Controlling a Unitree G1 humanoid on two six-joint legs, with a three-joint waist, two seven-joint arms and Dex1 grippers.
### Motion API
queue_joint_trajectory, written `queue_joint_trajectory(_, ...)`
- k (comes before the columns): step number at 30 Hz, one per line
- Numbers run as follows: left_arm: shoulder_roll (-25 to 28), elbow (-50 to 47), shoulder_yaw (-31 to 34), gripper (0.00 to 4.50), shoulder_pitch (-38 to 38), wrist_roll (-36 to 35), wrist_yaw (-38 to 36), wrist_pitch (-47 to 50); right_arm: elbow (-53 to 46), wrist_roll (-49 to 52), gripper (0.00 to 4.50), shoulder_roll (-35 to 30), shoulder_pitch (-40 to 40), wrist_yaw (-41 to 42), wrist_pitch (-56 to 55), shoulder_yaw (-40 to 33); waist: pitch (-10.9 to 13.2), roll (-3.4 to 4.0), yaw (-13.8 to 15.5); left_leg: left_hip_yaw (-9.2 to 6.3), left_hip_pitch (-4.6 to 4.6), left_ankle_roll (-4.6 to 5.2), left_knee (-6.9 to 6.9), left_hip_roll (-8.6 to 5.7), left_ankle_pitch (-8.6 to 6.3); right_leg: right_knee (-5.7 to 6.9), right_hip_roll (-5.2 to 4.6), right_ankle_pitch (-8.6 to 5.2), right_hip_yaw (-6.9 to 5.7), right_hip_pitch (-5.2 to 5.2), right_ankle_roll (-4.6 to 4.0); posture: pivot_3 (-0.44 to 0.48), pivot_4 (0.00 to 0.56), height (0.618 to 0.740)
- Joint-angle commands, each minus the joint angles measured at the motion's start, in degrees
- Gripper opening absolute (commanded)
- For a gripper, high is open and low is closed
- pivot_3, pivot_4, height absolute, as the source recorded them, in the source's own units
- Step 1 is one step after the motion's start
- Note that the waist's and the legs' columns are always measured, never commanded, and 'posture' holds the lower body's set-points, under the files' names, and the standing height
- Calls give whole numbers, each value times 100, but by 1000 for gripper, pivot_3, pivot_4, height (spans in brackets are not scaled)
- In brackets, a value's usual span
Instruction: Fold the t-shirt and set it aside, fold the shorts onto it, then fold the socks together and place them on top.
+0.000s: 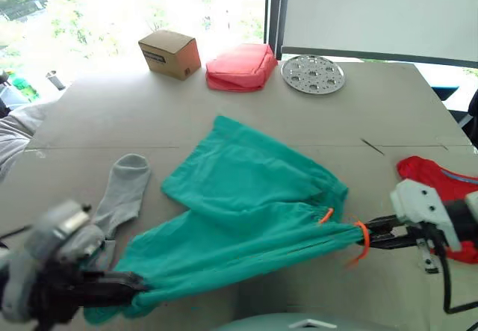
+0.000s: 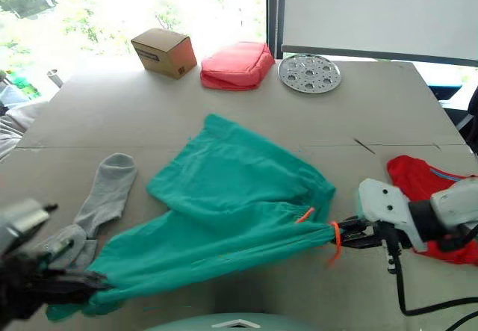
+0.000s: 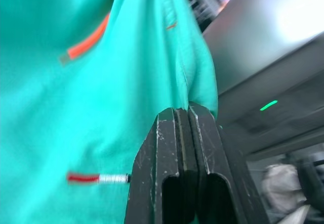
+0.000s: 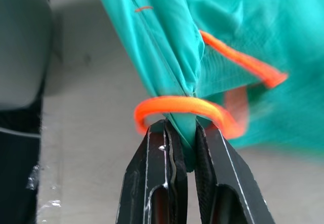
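Pinching the shorts (image 1: pixel 246 196), both end effectors; no writing legible.

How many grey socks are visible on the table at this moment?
2. One sock lies flat on the table, left of the shorts. The second sock lies nearer the robot, below the first, near the left gripper.

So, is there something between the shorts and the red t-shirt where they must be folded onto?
Nothing visible stands between them. The shorts hang stretched between both grippers, and the t-shirt lies on the table just beyond the right gripper. That arm itself partly covers the shirt.
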Motion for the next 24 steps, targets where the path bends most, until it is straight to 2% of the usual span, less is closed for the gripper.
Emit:
queue_joint_trajectory(1, -38, 995, -1121, 0, -2348, -32, 1275, -154, 904, -672, 75, 308, -1297, -907, -66, 596, 3, 9, -1, 2, -2, -3, 4, -4, -1, 3, -2, 0, 2, -1, 0, 0, 150, 739)
queue_joint_trajectory(4, -762, 2181, -2782, 0, -5545, 1592, 2378, -799, 2340, -2124, 75, 988, -3153, -1921, -304, 1848, 13, -29, -19, 10, -8, -18, 11, -21, -7, -7, 1, 1, 2, -1, 0, 0, 150, 739)
queue_joint_trajectory(6, -1268, 3415, -3447, 0, -7496, 2856, 3001, -1641, 3426, -2841, 75, 1559, -4463, -2593, -445, 2304, 15, -73, -12, 26, -11, 0, 14, -44, 6, 0, 4, 6, 11, 5, -3, 0, 150, 739)
queue_joint_trajectory(7, -1456, 3945, -3584, 0, -8188, 3229, 3241, -1946, 3797, -3013, 75, 1730, -4881, -2720, -565, 2404, 20, -88, -15, 26, -9, -10, 11, -47, 13, 2, 10, 39, 13, 6, -51, 0, 150, 739)
queue_joint_trajectory(9, -1739, 5418, -3722, 0, -9992, 4095, 3904, -3199, 4867, -3544, 75, 2087, -6000, -3303, -1313, 2499, 38, -93, -14, 11, -42, -49, 5, -48, 38, 2, 22, 71, 5, -15, -58, 0, 150, 739)
queue_joint_trajectory(10, -1794, 5949, -3758, 0, -10704, 4383, 3968, -3787, 5305, -3744, 75, 2199, -6458, -3550, -1785, 2485, 39, -93, -23, -2, -91, -66, 4, -46, 50, 7, 32, 90, -2, -58, -79, 0, 150, 739)
queue_joint_trajectory(11, -1815, 6342, -3789, 0, -11244, 4595, 3942, -4274, 5672, -3886, 75, 2292, -6831, -3848, -2201, 2411, 40, -92, -45, -6, -118, -72, 1, -40, 55, 6, 38, 101, -10, -76, -70, 0, 150, 739)
queue_joint_trajectory(13, -1838, 6695, -3704, 0, -11877, 4580, 3612, -4578, 5954, -3921, 75, 2269, -7189, -3990, -2627, 2240, 39, -92, -96, 8, -122, -73, -21, -39, 55, -9, 25, 100, -50, -91, -68, 0, 150, 739)
queue_joint_trajectory(15, -1792, 6672, -3641, 0, -12012, 4417, 3076, -4449, 5892, -3865, 75, 2154, -7209, -3897, -2850, 2091, 37, -87, -134, 24, -114, -72, -33, -40, 54, -25, 1, 99, -93, -86, -66, 0, 150, 739)
queue_joint_trajectory(17, -1620, 5973, -3529, 0, -11506, 3996, 2433, -3701, 5460, -3807, 75, 1930, -6864, -3663, -2797, 1948, 35, -68, -167, 37, -87, -61, -31, -33, 47, -16, -5, 89, -100, -57, -50, 0, 150, 739)
queue_joint_trajectory(20, -1170, 4149, -3145, 0, -9671, 3190, 1868, -2278, 4181, -3120, 75, 1684, -5683, -3127, -2170, 1496, 36, -65, -208, 63, -50, -56, -11, -13, 44, -2, -3, 73, -77, -38, -23, 0, 150, 739)
queue_joint_trajectory(21, -1088, 3628, -2951, 0, -9104, 2983, 1883, -1934, 3792, -2921, 75, 1629, -5289, -3007, -1925, 1354, 41, -65, -212, 74, -33, -48, -16, -6, 39, 2, -2, 73, -66, -31, -23, 0, 150, 739)
queue_joint_trajectory(22, -1085, 2802, -2630, 0, -8114, 2713, 1898, -1551, 3288, -2734, 75, 1532, -4559, -2886, -1707, 1180, 42, -65, -211, 78, -14, -30, -1, 23, 28, 8, 1, 72, -58, -14, -27, 0, 150, 739)
queue_joint_trajectory(24, -1161, 1769, -2173, 0, -6935, 2347, 2032, -1041, 2676, -2530, 75, 1417, -3668, -2746, -1500, 968, 33, -72, -207, 70, -21, -29, -16, 47, 28, 4, 7, 89, -50, -21, -52, 0, 150, 739)
